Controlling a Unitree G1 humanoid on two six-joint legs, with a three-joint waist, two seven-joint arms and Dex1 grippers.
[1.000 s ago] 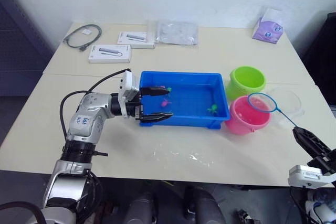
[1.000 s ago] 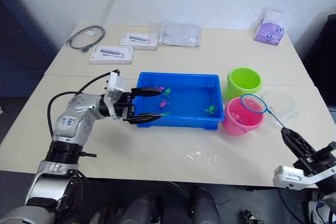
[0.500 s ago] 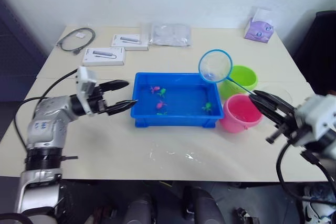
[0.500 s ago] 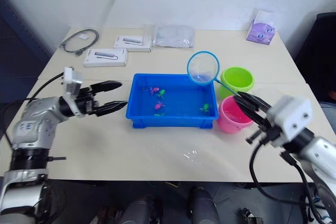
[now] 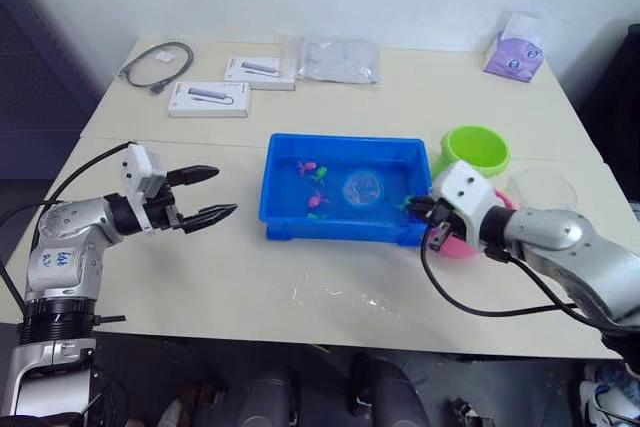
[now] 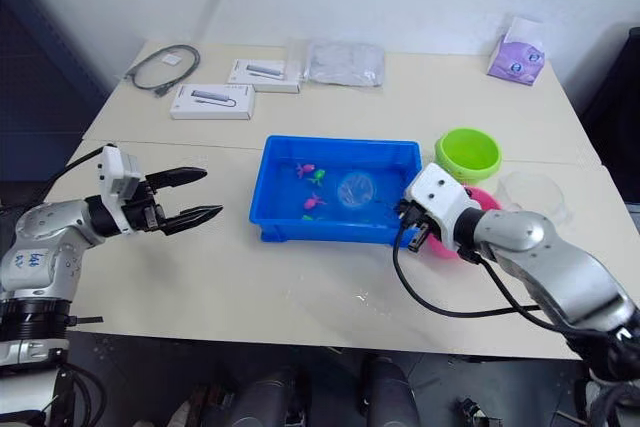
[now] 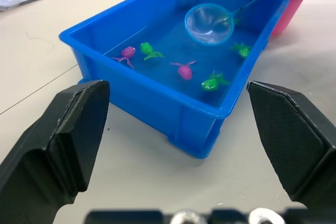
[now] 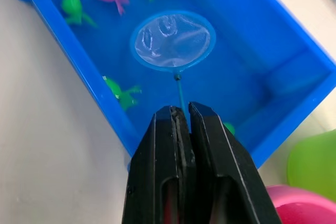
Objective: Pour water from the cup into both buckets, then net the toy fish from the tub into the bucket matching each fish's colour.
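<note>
Right gripper (image 8: 181,116), jaws clamped on net (image 8: 172,40) handle, has swung hoop down into tub (image 5: 285,152) (fish uncaught); left gripper (image 5: 205,194) jaws apart, withdrawn left.

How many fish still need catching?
Six fish are visible in the tub, so nearly all the catching is left. The right gripper holds the net in the tub, nothing in it. The left gripper waits open beside the tub.
</note>
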